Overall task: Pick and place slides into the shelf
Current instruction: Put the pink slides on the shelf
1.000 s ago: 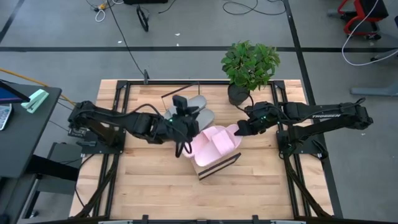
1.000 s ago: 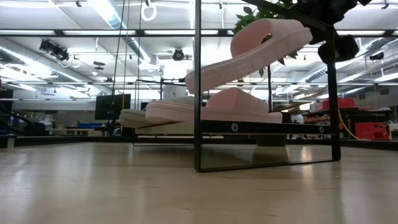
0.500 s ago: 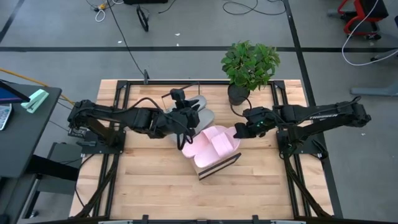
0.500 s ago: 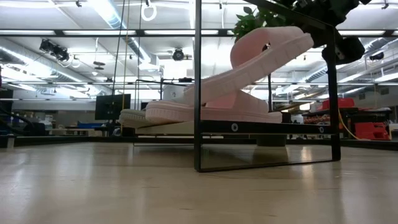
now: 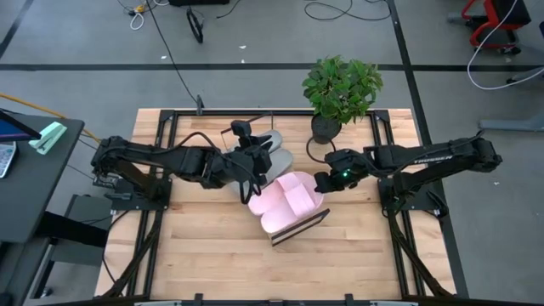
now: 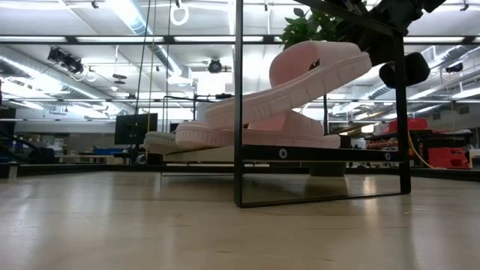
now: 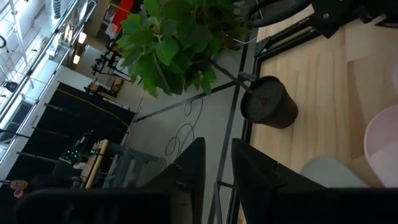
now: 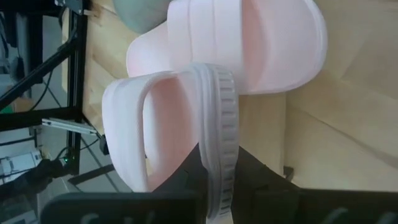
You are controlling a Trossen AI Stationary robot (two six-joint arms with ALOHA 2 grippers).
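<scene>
- Slatted wooden surface (image 5: 212,246) carrying everything, black frame rails at left and right edges.
- Shelf (image 5: 297,228) at the centre, set at an angle; black end frame (image 6: 238,105) upright in the low view, board level behind it.
- Potted plant (image 5: 342,89) at the far side, right of centre, dark pot just beyond the right arm.
- Two grey slides (image 5: 274,149) side by side on the far-left part of the shelf.
- One pink slide (image 5: 280,204) flat on the shelf, right of the grey pair.
- Second pink slide (image 6: 300,79) tilted, toe end raised, heel down at the flat one.
- Right end effector (image 8: 217,180) clenched on that tilted slide's ribbed sole edge, at the shelf's right side.
- Left end effector (image 5: 252,180) above the shelf's left side, near the grey slides; fingers (image 7: 193,165) apart, gripping nothing.
</scene>
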